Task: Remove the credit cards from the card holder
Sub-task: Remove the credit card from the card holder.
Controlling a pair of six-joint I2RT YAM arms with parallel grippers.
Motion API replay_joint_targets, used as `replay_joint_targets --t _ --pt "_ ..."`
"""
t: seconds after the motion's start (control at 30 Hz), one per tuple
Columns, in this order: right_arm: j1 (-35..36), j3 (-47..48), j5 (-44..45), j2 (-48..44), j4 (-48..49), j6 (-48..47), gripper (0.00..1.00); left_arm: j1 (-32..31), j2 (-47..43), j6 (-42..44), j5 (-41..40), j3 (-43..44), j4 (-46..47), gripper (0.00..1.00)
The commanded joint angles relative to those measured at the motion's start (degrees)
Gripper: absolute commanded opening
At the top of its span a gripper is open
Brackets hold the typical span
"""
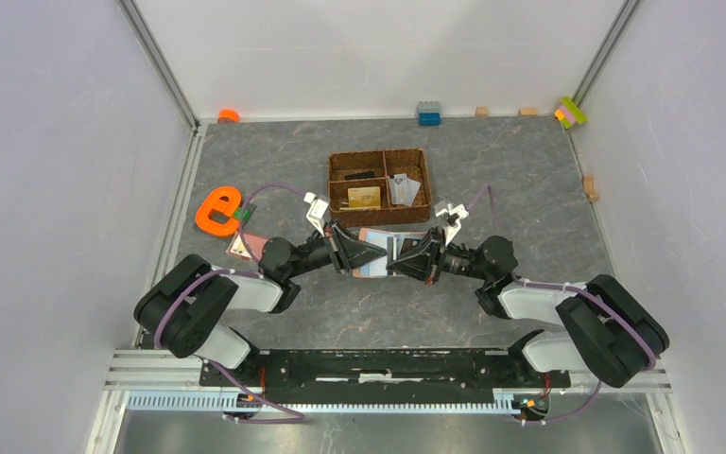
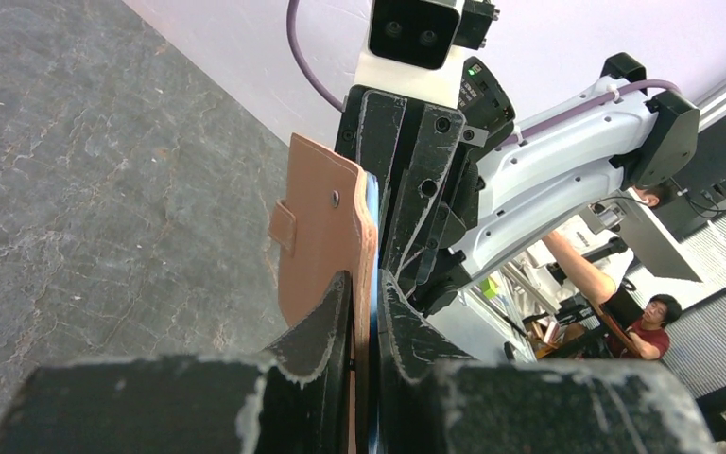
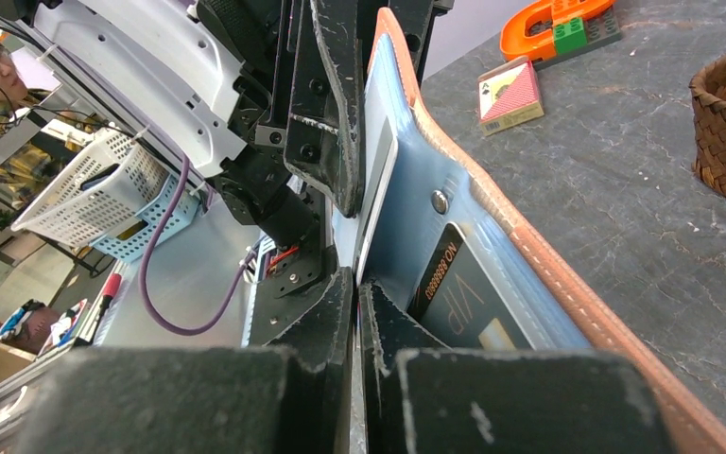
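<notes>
The salmon-pink card holder (image 1: 376, 252) hangs open above the table between both arms. My left gripper (image 1: 353, 253) (image 2: 364, 280) is shut on its left side, leather outside (image 2: 317, 236) and blue lining inside. In the right wrist view the card holder (image 3: 405, 232) shows its blue lining, with a dark credit card (image 3: 463, 303) marked VIP sitting in a pocket. My right gripper (image 1: 408, 257) (image 3: 354, 280) is shut on the edge of a thin pale credit card (image 3: 379, 180) that stands up out of the lining. A gold-tan card (image 1: 364, 197) lies in the basket.
A brown woven divided basket (image 1: 414, 156) stands just behind the grippers. An orange e-shaped toy (image 1: 216, 210) and a red card pack (image 1: 243, 246) lie at the left. Small blocks line the back wall, among them a blue one (image 1: 428, 113).
</notes>
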Motion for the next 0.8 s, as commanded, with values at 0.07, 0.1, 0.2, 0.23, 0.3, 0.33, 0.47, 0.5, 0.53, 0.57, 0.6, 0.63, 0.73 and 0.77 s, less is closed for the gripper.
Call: replay_joint_targets --t 0.07,0.1,0.2,0.23,0.3,0.33,0.47,0.5,0.53,0.57,0.6,0.63,0.73,0.77 --pt "-1.42 -0.5 -0.42 -2.54 1.79 -0.48 0.07 0.97 -2.9 -1.01 0.15 -0.45 4.92 0.16" --pt "-1.6 -0.63 -0.63 -2.58 2.17 -0.3 0.07 1.16 -3.14 -1.03 0.18 -0.63 4.92 0.16" --pt "-2.13 -1.0 -1.15 -2.74 3.25 0.47 0.06 1.97 -3.9 -1.38 0.58 -1.07 4.92 0.16" --pt "-2.27 -1.24 -1.2 -2.77 3.39 0.56 0.05 2.16 -4.18 -1.38 0.65 -1.33 4.92 0.17" --pt "-2.45 -1.33 -1.25 -3.0 3.49 0.56 0.04 2.52 -4.72 -1.45 0.76 -1.63 4.92 0.2" --pt "-2.6 -1.47 -1.25 -3.05 3.49 0.65 0.02 2.62 -5.04 -1.47 0.84 -1.81 4.92 0.21" --pt "-2.96 -1.78 -1.25 -3.32 3.78 0.83 0.01 3.07 -5.93 -1.47 1.02 -2.35 4.83 0.23" --pt "-3.04 -1.81 -1.25 -3.35 3.79 0.9 0.01 3.2 -5.93 -1.47 1.08 -2.43 4.84 0.21" --pt "-3.17 -1.87 -1.16 -3.44 3.8 0.91 0.01 3.29 -6.02 -1.55 1.05 -2.48 4.84 0.18" --pt "-3.37 -1.99 -0.95 -3.6 3.88 0.96 0.01 3.48 -6.08 -1.56 0.96 -2.6 4.84 0.15" --pt "-3.68 -2.19 -0.6 -3.71 3.8 1.0 0.01 3.76 -6.21 -1.64 0.69 -2.86 4.84 0.12" --pt "-4.22 -2.39 -0.32 -3.97 3.65 1.0 0.01 4.28 -6.42 -1.8 0.25 -3.17 4.75 0.09" --pt "-6.13 -2.99 0.55 -4.72 2.63 0.72 0.01 6.04 -8.06 -1.21 -2.24 -4.48 2.26 0.08" --pt "-6.69 -2.88 0.86 -4.91 1.61 0.16 0.0 6.44 -8.94 -0.39 -2.79 -4.63 0.34 0.08"
